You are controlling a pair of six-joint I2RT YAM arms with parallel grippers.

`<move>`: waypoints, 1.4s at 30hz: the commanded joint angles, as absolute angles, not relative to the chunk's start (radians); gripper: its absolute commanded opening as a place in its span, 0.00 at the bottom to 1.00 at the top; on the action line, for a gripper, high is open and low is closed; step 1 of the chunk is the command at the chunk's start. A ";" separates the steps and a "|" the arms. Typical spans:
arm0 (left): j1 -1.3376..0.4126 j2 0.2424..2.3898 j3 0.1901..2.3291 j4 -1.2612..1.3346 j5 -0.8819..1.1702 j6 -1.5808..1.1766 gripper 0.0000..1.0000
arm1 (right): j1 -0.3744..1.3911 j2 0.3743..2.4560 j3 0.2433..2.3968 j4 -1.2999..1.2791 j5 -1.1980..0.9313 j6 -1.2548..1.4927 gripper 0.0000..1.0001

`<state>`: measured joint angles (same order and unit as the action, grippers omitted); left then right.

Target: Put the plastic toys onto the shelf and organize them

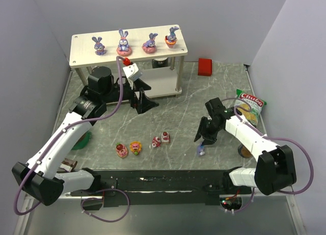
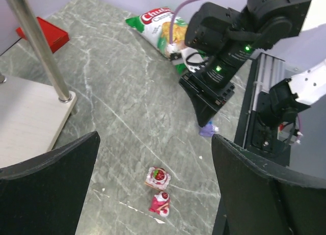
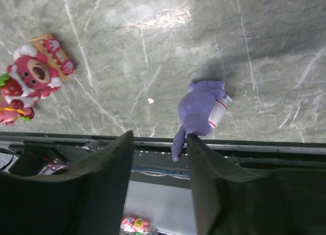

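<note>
The shelf (image 1: pixel 130 45) stands at the back with several purple bunnies on its top board, among them one (image 1: pixel 99 45) at the left and one on an orange base (image 1: pixel 172 38) at the right. A fifth purple bunny (image 3: pixel 198 112) lies on its side on the table (image 1: pixel 201 151). My right gripper (image 3: pixel 159 138) is open just above it, with the right fingertip (image 3: pixel 196 143) touching the bunny's head. Several pink bear figurines lie mid-table: (image 1: pixel 121 151), (image 1: pixel 135 147), (image 1: pixel 156 141), (image 1: pixel 166 137). My left gripper (image 2: pixel 155 138) is open and empty near the shelf's front (image 1: pixel 142 101); two bear figurines, (image 2: pixel 161 203) lie far below it.
A chips bag (image 1: pixel 250 106) lies at the right, behind the right arm. A red block (image 1: pixel 205 66) sits right of the shelf. A shelf post (image 2: pixel 38 41) and the lower board (image 2: pixel 25 118) are behind my left gripper. A green plate edge (image 1: pixel 82 140) shows under the left arm.
</note>
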<state>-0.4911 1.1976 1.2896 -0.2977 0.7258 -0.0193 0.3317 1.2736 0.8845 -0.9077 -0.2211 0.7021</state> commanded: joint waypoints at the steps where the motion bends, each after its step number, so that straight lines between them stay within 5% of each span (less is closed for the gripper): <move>1: -0.506 1.218 1.295 -0.276 0.673 -0.011 0.96 | 0.337 1.289 0.864 -0.868 -0.225 0.733 0.43; 5: -0.515 1.235 1.290 -0.278 0.667 -0.011 0.96 | 0.337 1.296 0.867 -0.873 -0.225 0.735 0.26; 6: -0.518 1.239 1.289 -0.276 0.669 -0.012 0.96 | 0.336 1.296 0.868 -0.874 -0.225 0.735 0.11; 8: -0.531 1.252 1.282 -0.261 0.663 -0.023 0.96 | 0.339 1.296 0.880 -0.877 -0.221 0.727 0.00; 28: -0.879 1.400 1.129 0.129 0.187 -0.232 0.99 | 0.336 1.287 1.333 -1.014 -0.239 0.824 0.00; 42: -0.962 1.520 1.178 0.209 0.003 -0.287 0.79 | 0.310 1.255 1.428 -0.948 -0.296 0.946 0.00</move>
<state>-0.9440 1.5185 1.1431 0.1463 0.0536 -0.2558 0.3244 1.2976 1.3705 -0.9867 -0.2802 0.8986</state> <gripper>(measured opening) 0.797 0.034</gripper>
